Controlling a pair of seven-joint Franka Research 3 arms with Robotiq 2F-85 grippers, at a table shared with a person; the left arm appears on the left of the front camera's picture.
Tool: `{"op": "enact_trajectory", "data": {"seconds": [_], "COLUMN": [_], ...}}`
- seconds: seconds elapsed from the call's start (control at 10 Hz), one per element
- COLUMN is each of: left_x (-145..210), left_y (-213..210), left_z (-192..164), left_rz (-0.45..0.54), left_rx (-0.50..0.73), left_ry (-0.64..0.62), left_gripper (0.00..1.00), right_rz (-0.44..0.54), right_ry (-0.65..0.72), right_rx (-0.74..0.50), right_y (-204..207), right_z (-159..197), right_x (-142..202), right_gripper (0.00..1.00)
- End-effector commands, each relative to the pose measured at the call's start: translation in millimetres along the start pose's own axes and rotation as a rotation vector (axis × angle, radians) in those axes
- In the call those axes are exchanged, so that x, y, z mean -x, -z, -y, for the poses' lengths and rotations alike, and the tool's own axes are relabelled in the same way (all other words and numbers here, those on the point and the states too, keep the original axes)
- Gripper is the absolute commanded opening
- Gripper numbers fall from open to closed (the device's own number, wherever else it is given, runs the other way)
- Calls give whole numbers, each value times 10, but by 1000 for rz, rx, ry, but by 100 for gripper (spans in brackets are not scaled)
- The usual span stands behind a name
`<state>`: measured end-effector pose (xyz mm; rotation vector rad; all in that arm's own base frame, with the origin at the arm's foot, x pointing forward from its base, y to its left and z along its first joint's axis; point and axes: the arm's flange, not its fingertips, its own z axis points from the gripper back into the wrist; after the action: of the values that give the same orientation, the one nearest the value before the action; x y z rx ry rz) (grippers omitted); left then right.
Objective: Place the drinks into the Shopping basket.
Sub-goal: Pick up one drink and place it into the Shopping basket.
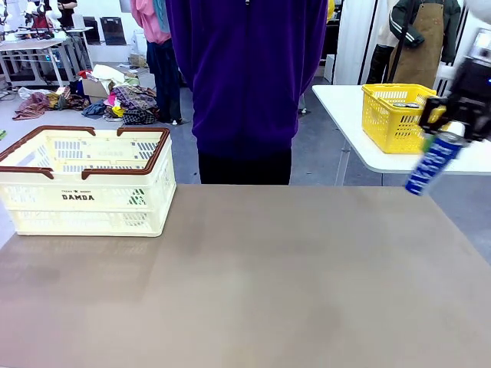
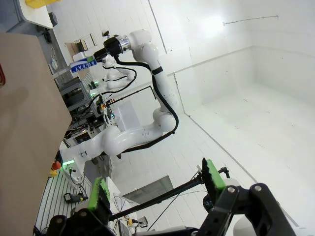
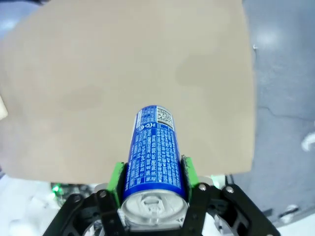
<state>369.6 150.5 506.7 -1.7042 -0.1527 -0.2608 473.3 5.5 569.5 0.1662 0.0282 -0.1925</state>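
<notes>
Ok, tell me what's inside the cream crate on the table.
Through the open top of the cream crate only its slotted inner walls show. A green patch shows through the near wall's slots; I cannot tell what it is. The near wall hides the floor.

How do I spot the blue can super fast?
Find the brown table, then look past its far right corner, near the yellow basket on the white side table. A slim can hangs tilted in the air, clamped in the jaws of the right gripper. It alone is bright blue with white lettering and a silver top.
</notes>
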Motion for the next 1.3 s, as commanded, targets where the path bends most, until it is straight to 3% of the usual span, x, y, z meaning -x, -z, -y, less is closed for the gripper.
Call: {"op": "enact_trajectory", "data": {"seconds": [0.0,0.4,0.6,0.8,1.0,1.2], "left_x": [14,14,14,14,14,14], "left_y": [-55,-55,-55,-55,-55,-55], "left_z": [27,27,27,27,27,27], "left_rz": [1,1,1,1,1,1], "left_rx": [14,14,14,14,14,14], "left_ry": [3,3,3,3,3,3], "left_gripper": [100,100,100,100,100,100], "right_rz": [78,162,77,-3,-73,-90], "right_ry": [-33,-173,-352,-420,-448,-455], "right_rx": [49,110,94,102,112,152], "right_y": [84,498,1094,1672,2115,2247], "right_z": [-998,-2836,-3633,-3951,-4026,-4048], "right_x": [-81,273,442,528,557,571], "right_gripper": [0,0,0,0,0,0]}}
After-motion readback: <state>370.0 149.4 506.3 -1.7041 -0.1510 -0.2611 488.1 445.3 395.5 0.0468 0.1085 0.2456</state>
